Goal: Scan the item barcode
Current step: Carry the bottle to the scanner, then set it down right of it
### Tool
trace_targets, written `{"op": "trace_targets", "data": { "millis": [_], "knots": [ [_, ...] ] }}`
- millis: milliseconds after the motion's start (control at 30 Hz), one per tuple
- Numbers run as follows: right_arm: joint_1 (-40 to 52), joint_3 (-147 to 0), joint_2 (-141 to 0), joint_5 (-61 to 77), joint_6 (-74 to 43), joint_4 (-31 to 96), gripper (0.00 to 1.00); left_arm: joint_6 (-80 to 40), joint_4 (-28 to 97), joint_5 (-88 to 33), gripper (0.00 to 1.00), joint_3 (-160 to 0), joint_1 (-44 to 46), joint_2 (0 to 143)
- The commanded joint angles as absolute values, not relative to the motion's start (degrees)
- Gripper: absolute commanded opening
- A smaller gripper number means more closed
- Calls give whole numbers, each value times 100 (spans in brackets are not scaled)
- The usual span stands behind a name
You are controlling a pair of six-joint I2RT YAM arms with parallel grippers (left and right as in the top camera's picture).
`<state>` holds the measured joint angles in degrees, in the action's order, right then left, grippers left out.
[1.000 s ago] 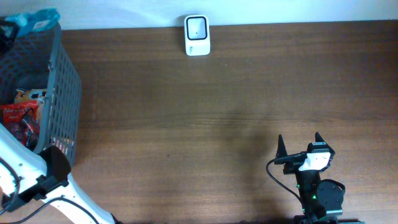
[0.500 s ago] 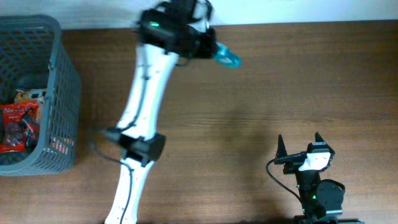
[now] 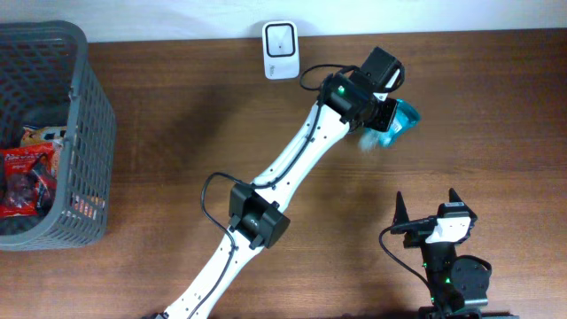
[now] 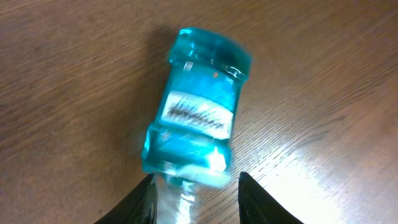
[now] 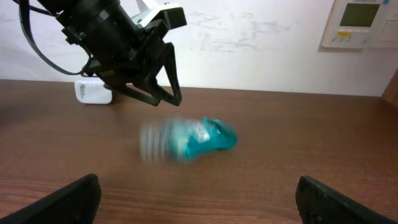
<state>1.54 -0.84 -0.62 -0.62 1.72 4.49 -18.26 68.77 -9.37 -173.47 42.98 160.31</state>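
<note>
Leftward, the basket (image 3: 89,115) holds red packets (image 3: 22,173) (left claw (image 4: 194,190) and right claw (image 3: 427,202) gape, bottle (image 4: 199,118) free).

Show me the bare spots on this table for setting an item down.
Widest: the wood between the basket and the left arm. Also bare: right of the blue bottle, to the edge. Crowded: from scanner to bottle.

Arms, two. The left arm (image 3: 292,164) is stretched out diagonally, elbow low; the left gripper (image 3: 387,117) points down, fingers parted, gripping nothing. The right arm (image 3: 456,279) is folded back; the right gripper (image 3: 427,205) is spread wide and empty.
</note>
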Motion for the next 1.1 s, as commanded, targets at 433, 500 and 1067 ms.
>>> {"op": "trace_targets", "data": {
  "millis": [433,500,1067],
  "knots": [
    [187,-32,-25,-71,148,467,98,-1841,7303,-1918,49,-17596,4405,16597],
    [187,-32,-25,-71,148,467,99,-1841,7404,-1909,52,-17572,4528,16859],
    [187,-32,-25,-71,148,467,99,-1844,7450,510,36,-17436,4613,17058]
  ]
}}
